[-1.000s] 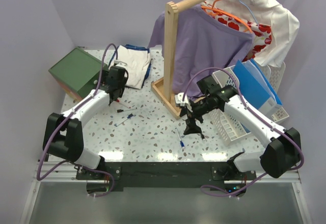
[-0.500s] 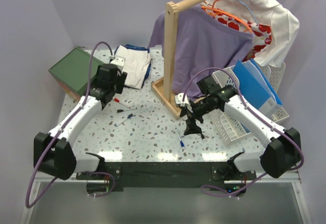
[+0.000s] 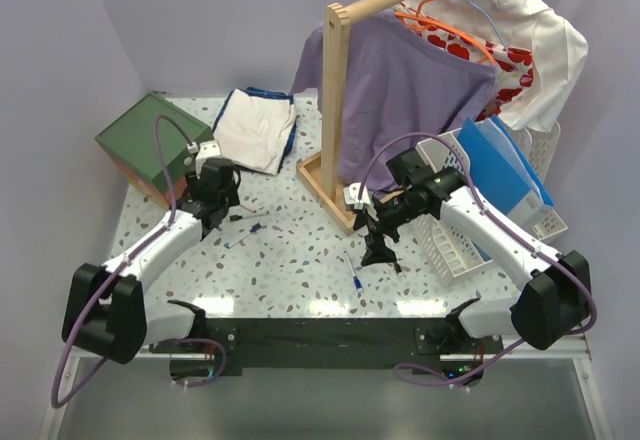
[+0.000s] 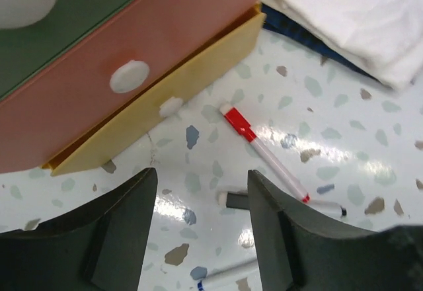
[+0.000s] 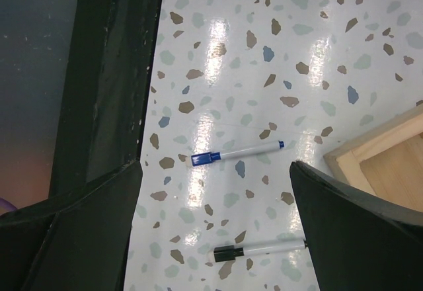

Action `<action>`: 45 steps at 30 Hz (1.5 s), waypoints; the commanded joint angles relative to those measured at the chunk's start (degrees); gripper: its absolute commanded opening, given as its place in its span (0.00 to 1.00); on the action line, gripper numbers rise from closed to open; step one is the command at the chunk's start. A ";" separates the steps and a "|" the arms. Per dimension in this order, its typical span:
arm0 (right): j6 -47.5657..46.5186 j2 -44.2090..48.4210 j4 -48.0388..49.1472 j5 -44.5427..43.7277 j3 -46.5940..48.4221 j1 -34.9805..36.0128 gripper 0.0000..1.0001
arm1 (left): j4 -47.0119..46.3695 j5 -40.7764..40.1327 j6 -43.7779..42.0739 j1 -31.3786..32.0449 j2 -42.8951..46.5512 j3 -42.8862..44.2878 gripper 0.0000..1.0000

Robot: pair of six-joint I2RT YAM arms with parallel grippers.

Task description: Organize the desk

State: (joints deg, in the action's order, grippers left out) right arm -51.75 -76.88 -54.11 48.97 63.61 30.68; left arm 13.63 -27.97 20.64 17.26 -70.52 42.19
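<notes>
Where desk (image 4: pixel 344 109) holds marker (image 4: pixel 264 152), lettering blurs.

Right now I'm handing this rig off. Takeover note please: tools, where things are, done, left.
Left tool: open, empty, over a red marker and a black marker by the drawer box.
Right tool: open, empty, over a blue marker and a second black marker near the rack base.
Done: nothing visibly stowed; markers lie loose on the desk.
Left: probably gather the markers. The yellow drawer looks slightly pulled out.
</notes>
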 commanded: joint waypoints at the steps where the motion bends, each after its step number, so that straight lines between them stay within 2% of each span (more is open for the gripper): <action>1: -1.34 0.15 -0.56 1.13 0.98 0.00 0.99 | -2.84 -15.69 19.94 -0.29 -7.58 1.39 0.62; 7: -1.43 -0.11 -0.56 0.95 0.90 -0.09 0.99 | -1.93 -19.49 25.06 -0.29 -17.44 6.32 0.64; 15: -1.52 -0.72 -0.56 0.69 0.90 0.00 0.99 | -3.96 -24.32 30.85 -0.29 -21.06 7.99 0.64; 20: -1.95 -1.16 -1.18 0.51 1.16 0.08 0.99 | -5.37 -26.09 31.65 -0.29 -23.87 9.39 0.63; 24: -2.04 -1.17 -1.18 0.34 1.07 0.08 0.99 | -3.79 -27.75 34.27 -0.38 -25.63 10.54 0.62; 30: -2.04 -1.52 -1.00 -0.10 0.98 -0.09 0.99 | 2.01 -29.16 40.25 -0.38 -27.74 12.12 0.52; 33: -2.04 -1.43 -0.91 -0.10 0.98 0.00 0.99 | 3.42 -29.51 41.32 -0.38 -28.53 13.09 0.52; 38: -2.04 -1.43 -0.91 -0.28 0.98 -0.09 0.99 | 4.47 -29.51 41.23 -0.47 -29.41 14.67 0.57; 40: -2.04 -1.43 -0.91 -0.28 0.90 0.00 0.99 | 5.79 -29.60 42.20 -0.47 -29.50 15.02 0.63; 45: -2.04 -1.52 -0.91 -0.19 0.98 -0.09 0.99 | 3.88 -30.30 41.77 -0.38 -27.92 13.36 0.63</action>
State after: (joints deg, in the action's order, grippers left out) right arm -52.60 -78.06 -54.68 48.51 63.61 30.68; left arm 19.25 -54.04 60.55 17.39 -99.79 55.11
